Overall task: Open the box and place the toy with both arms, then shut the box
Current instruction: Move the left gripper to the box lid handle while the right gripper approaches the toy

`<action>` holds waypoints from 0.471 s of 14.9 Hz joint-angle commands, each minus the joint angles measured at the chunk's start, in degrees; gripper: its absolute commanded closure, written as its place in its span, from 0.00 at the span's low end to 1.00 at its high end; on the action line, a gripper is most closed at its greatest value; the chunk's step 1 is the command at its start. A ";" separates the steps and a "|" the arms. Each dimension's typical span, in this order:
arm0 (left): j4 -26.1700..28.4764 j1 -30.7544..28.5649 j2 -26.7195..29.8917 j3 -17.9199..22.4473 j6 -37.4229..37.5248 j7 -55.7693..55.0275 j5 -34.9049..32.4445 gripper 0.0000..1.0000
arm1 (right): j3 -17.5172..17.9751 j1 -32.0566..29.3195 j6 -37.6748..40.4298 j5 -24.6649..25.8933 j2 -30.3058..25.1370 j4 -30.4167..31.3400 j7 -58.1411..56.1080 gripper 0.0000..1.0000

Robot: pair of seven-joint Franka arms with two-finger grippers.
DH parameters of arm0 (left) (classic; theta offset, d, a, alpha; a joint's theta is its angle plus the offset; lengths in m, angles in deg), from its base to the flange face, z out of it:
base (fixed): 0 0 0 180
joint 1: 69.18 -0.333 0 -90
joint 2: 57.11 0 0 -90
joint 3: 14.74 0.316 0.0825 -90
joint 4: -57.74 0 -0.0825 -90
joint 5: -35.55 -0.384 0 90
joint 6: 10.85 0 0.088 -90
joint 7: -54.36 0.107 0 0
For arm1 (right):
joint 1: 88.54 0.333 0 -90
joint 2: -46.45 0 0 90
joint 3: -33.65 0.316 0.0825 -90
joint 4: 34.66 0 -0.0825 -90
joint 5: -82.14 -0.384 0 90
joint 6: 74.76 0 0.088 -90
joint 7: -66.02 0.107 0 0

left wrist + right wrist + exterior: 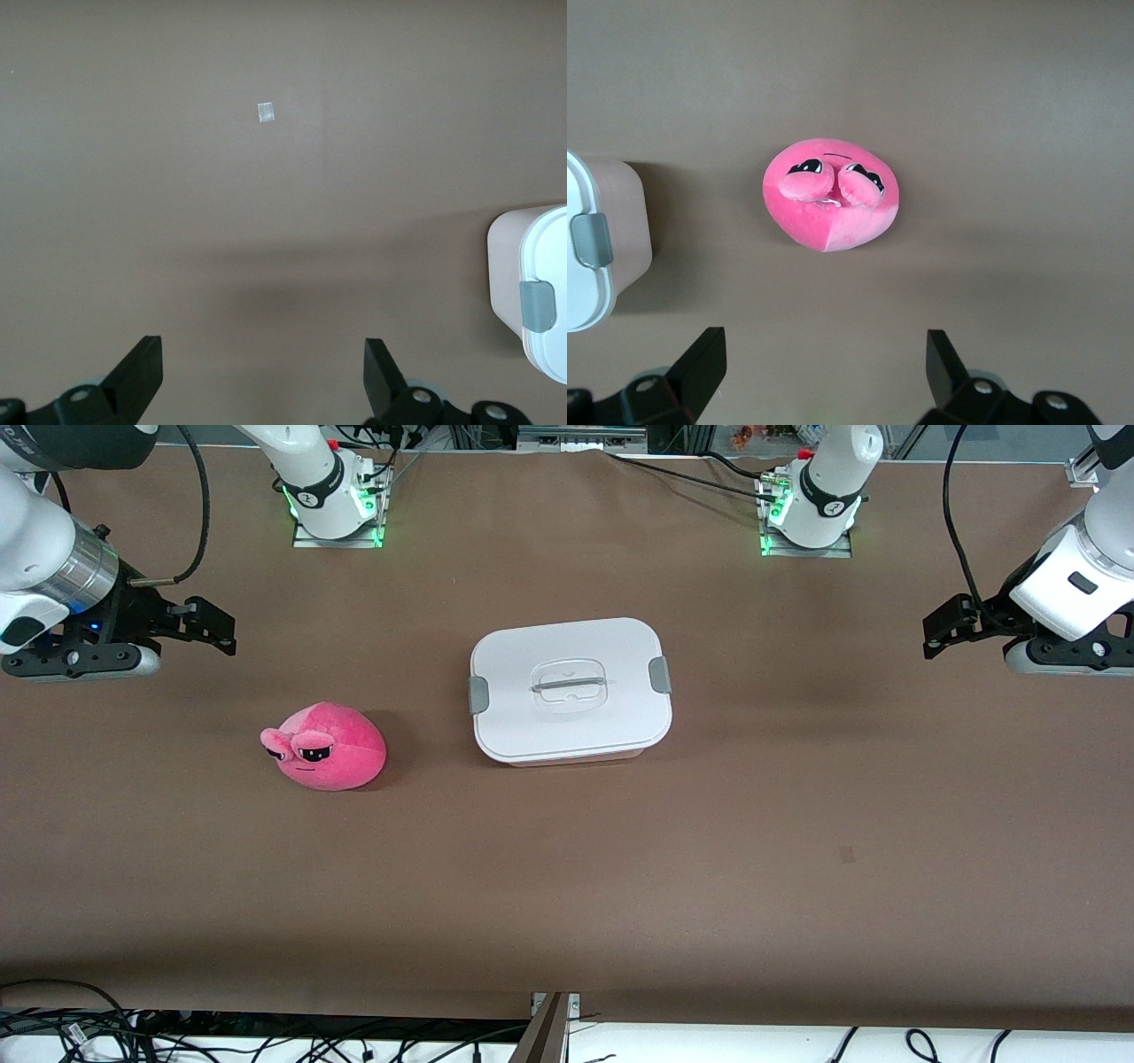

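— So where are the box (pixel 570 691) and the plush toy (pixel 325 746)?
— Box closed mid-bench (pixel 567 886); toy beside it, toward the right arm's end. Left end effector (pixel 941 629) and right end effector (pixel 205 627) hang released, holding nothing.

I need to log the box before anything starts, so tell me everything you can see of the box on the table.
The box is a rounded-rectangular plastic tub, pale pink in its walls, capped by a white lid. The lid carries a grey clip at each short end and a recessed handle in its middle. It is shut, sitting flat and upright on the brown table, beside the pink toy, which lies toward the right arm's end. Nothing touches it but the table.
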State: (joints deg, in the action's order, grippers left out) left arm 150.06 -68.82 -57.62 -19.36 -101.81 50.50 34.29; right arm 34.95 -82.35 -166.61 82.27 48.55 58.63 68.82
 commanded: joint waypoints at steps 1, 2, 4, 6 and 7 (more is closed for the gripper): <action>-2.23 -0.19 -0.98 -0.04 1.66 0.17 1.35 0.00 | -0.15 -0.30 1.24 -0.30 0.62 -2.22 -1.91 0.00; -2.23 -0.10 -0.98 -0.04 1.75 0.34 0.74 0.00 | -0.15 -0.30 1.24 -0.22 0.89 -2.41 -1.91 0.00; -2.58 0.16 -0.98 -0.12 2.10 0.25 0.64 0.00 | -0.15 -0.30 1.24 -0.22 0.98 -2.41 -2.18 0.00; -2.67 0.25 -0.98 -0.13 2.45 0.25 1.43 0.00 | -0.15 -0.30 0.71 -0.83 0.98 -2.41 -2.09 0.00; -2.50 0.25 -0.98 -0.13 4.02 0.51 1.70 0.00 | -0.15 -0.30 0.71 -1.00 0.98 -2.41 -2.09 0.00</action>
State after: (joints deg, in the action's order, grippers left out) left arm 149.76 -68.66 -57.62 -19.43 -100.85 50.50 34.35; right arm 34.86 -82.36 -166.62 82.26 48.85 57.94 67.76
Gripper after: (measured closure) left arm 0.000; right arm 0.000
